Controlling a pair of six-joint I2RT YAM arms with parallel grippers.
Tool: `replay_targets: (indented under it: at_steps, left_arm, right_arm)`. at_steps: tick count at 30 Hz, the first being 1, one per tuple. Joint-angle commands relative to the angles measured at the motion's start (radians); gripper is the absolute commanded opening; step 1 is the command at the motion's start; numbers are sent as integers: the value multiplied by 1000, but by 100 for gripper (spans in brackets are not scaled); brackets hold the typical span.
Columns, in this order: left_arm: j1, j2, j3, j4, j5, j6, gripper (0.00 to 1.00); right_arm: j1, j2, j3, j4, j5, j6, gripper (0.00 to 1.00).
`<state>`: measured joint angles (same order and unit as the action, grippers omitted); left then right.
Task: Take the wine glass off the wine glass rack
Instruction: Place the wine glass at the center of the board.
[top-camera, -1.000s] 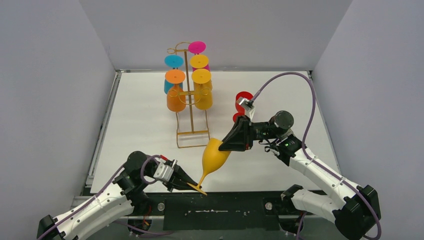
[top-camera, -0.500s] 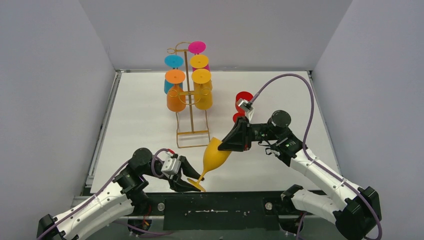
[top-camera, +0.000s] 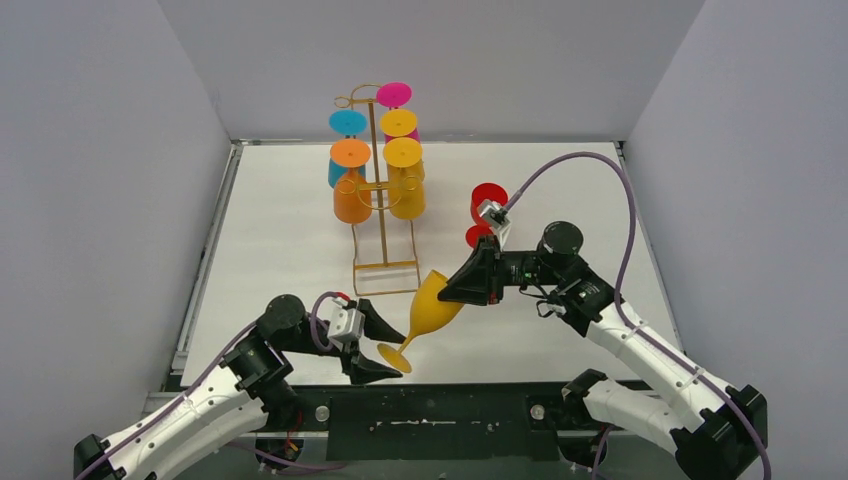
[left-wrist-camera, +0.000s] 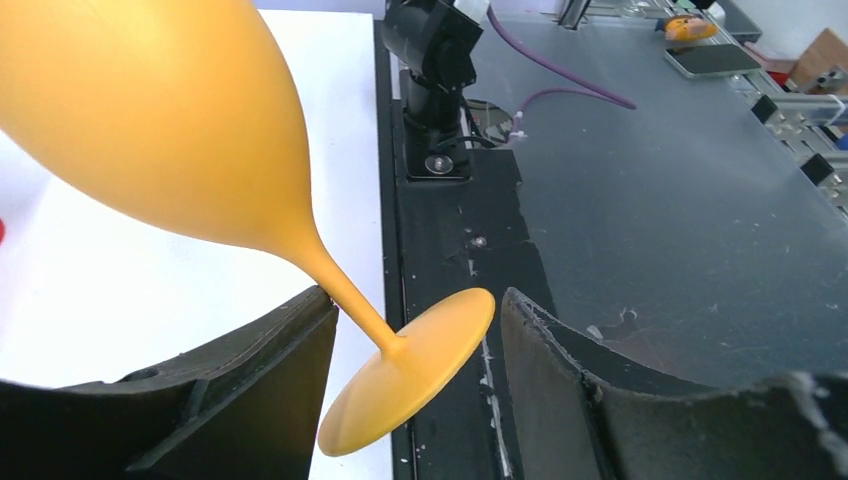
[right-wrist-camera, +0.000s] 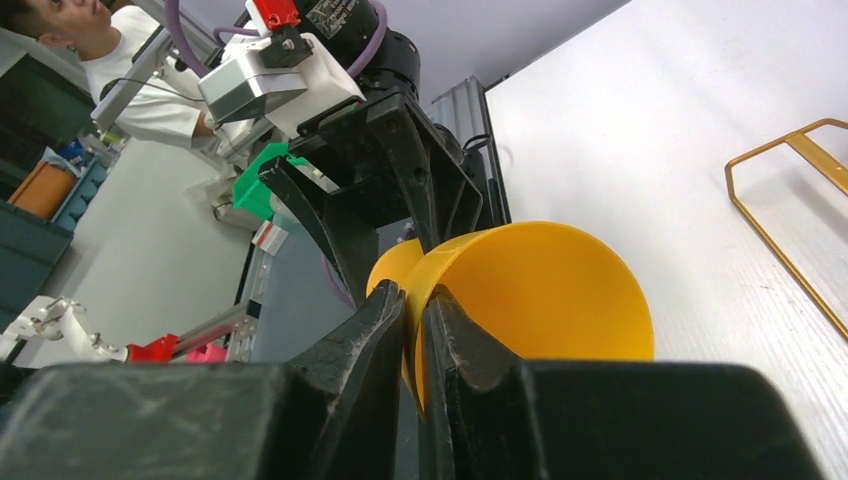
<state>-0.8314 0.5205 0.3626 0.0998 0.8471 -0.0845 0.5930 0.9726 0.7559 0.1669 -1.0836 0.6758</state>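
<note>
- My right pincer (right-wrist-camera: 415, 335) is clamped on the rim of the yellow wine glass (right-wrist-camera: 545, 285) — one finger inside the bowl and one outside, with the wall pinched between them.
- In the top view the glass hangs tilted at lower centre, off the wine glass rack (top-camera: 381, 225). Its bowl points up and right and its foot down and left, by the lower edge of the worktop (top-camera: 290, 240).
- My left pincer (top-camera: 388, 346) is spread wide — the round foot sits between its fingers (left-wrist-camera: 250, 390).
- From the left wrist, the stem runs just beside the left-hand finger; I cannot tell whether they touch. A gap shows between the foot and the other finger.
- The rack stands at upper centre, with coloured glasses (top-camera: 352, 195) hung on it foot-up.
</note>
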Motion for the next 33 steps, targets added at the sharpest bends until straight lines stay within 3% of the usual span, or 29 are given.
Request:
replay_targets:
  at_steps: [1, 6, 9, 13, 19, 25, 29, 33]
  left_arm:
    - [-2, -23, 65, -5, -37, 44, 59]
    - [-2, -29, 67, -25, -83, 48, 63]
    - [-2, -26, 69, -37, -108, 49, 64]
    - [-1, -22, 81, -72, -189, 58, 65]
    - [-1, -33, 93, -98, -312, 55, 68]
    - [-1, -45, 101, -134, -397, 39, 80]
    - [1, -52, 108, -153, -460, 43, 96]
    - [1, -56, 129, -203, -573, 47, 97]
  right_arm:
    - [5, -33, 38, -24, 36, -86, 0]
    - [5, -42, 62, -146, 63, -176, 0]
    - [4, -46, 95, -300, 160, -258, 0]
    - [5, -45, 141, -453, 360, -316, 0]
    - [4, -61, 189, -614, 809, -311, 0]
    - [4, -58, 192, -657, 1056, -300, 0]
    - [5, -35, 183, -670, 1266, -265, 0]
    - [3, 15, 188, -699, 1405, -248, 0]
